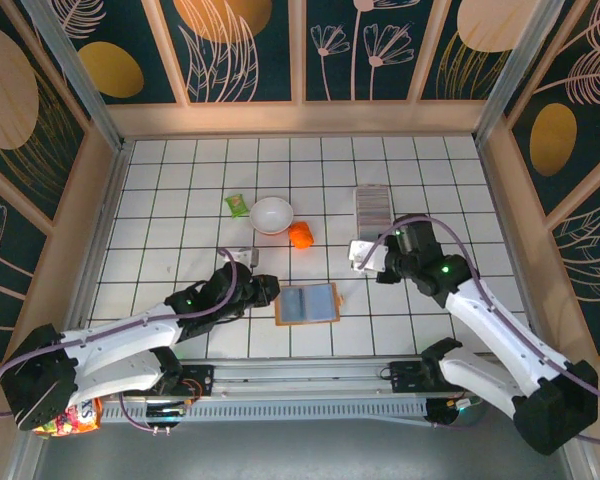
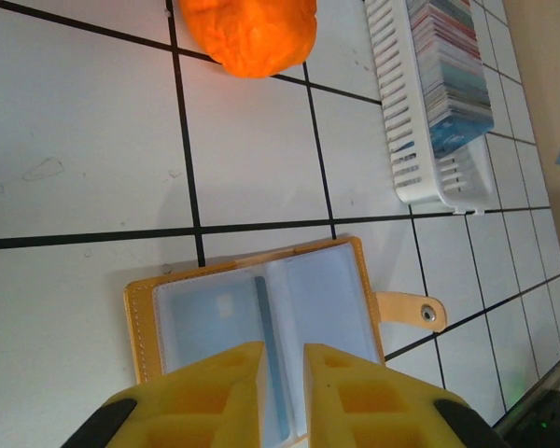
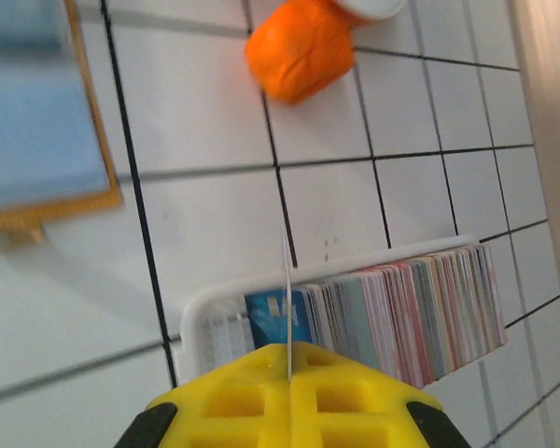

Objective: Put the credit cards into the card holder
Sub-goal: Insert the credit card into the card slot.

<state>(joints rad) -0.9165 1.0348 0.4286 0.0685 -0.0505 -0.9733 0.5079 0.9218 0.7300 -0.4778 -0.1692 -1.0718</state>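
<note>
The top camera looks down from above and behind the arm bases [image 1: 185, 383], taking in the whole tiled table [image 1: 180, 180]. Both wrist cameras sit close over the tiles, facing steeply down: the left above the wallet [image 2: 215, 313], the right above the card basket [image 3: 198, 322]. All three share these and the orange lump [image 2: 252, 33].

Card basket [image 3: 194, 325]: white slotted tray, nearly full. Credit card [image 3: 287, 280] edge-on, seemingly upright above its end.

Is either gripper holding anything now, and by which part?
Right gripper pinches a credit card, seen edge-on, by its near end; left gripper holds nothing.
</note>
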